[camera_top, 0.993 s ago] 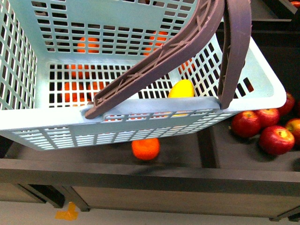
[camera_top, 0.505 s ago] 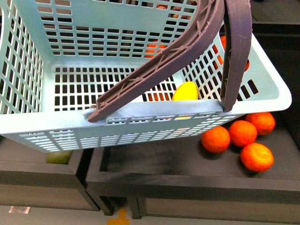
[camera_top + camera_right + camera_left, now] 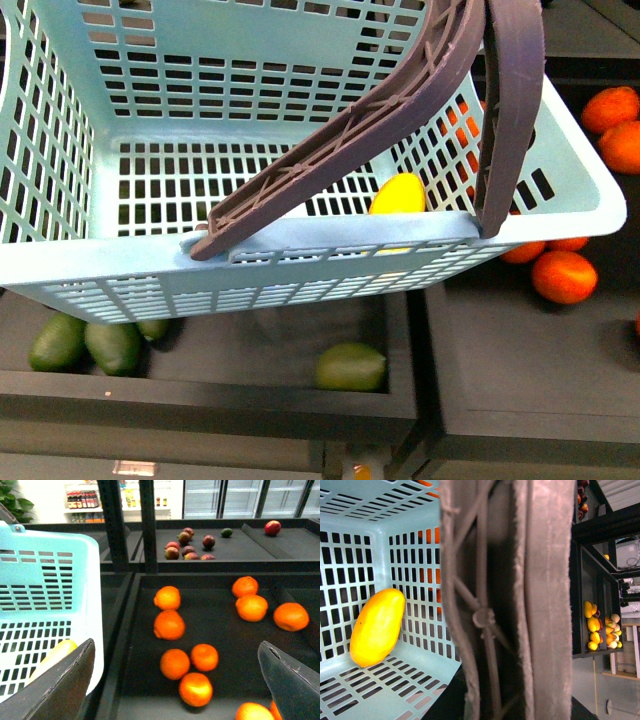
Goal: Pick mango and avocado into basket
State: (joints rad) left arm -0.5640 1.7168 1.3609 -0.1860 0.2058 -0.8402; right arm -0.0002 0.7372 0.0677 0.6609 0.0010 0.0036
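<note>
Fingers (image 3: 60,685) of the right gripper (image 3: 175,644) stood wide apart with nothing between them, hanging over loose oranges (image 3: 169,625) just right of the basket (image 3: 50,580). The left gripper showed only its dark fingers, at the bottom of its wrist view. Its wrist camera was filled by the two brown handles (image 3: 520,600), bound with a pale tie, so I judged that it carried the basket by them, though its grip could not be fully seen.

The mango (image 3: 377,627) already lay inside, on the slotted floor in the near right corner, against the wall. The avocado was not in the basket. Under the basket's near edge, in the tray (image 3: 200,412) left of the oranges, lay several green oval fruits (image 3: 350,367), one alone toward the middle and others at the left end. Whether these were avocados I could not tell, for they looked mid-green rather than near black. A small dark fruit (image 3: 227,532) sat on a far shelf, too small to name.

The step in hand looked to be finding and taking the avocado. Doing it well would call for holding the basket level so that the mango did not roll. The open right gripper would need to move off the oranges and over the darkest egg-shaped fruit, come down across its narrow width, and close gently. The lift should then clear the rim and both handles before release.
</note>
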